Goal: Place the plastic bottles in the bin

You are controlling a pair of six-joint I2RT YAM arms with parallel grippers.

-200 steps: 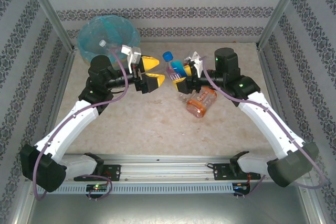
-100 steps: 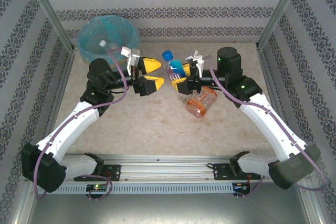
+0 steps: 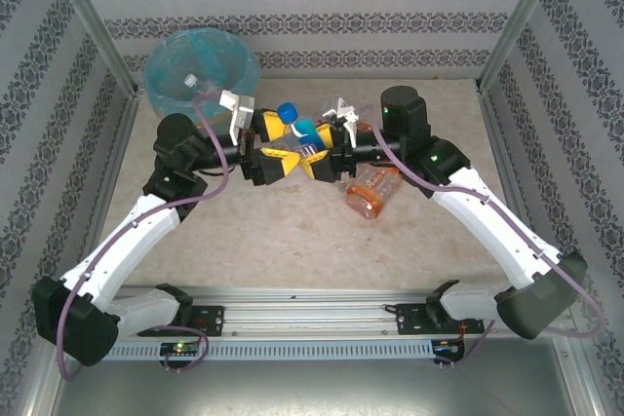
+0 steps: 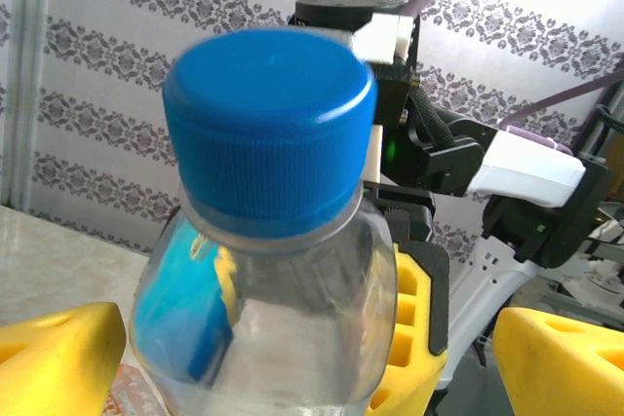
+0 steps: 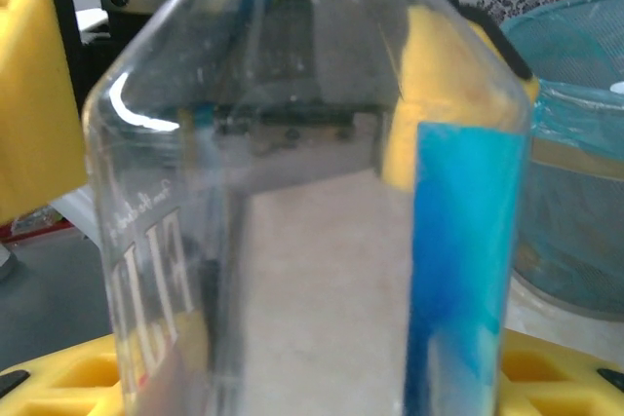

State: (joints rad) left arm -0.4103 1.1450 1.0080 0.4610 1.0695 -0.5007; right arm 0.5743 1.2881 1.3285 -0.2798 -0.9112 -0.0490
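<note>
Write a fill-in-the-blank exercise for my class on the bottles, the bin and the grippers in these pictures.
The right gripper holds a Fiji bottle with a ___ cap. The orange bottle lies on its ___ on the table. The bin stands at the table's far ___ corner. The left gripper has its jaws ___ around the Fiji bottle.
Missing words: blue; side; left; open.
</note>
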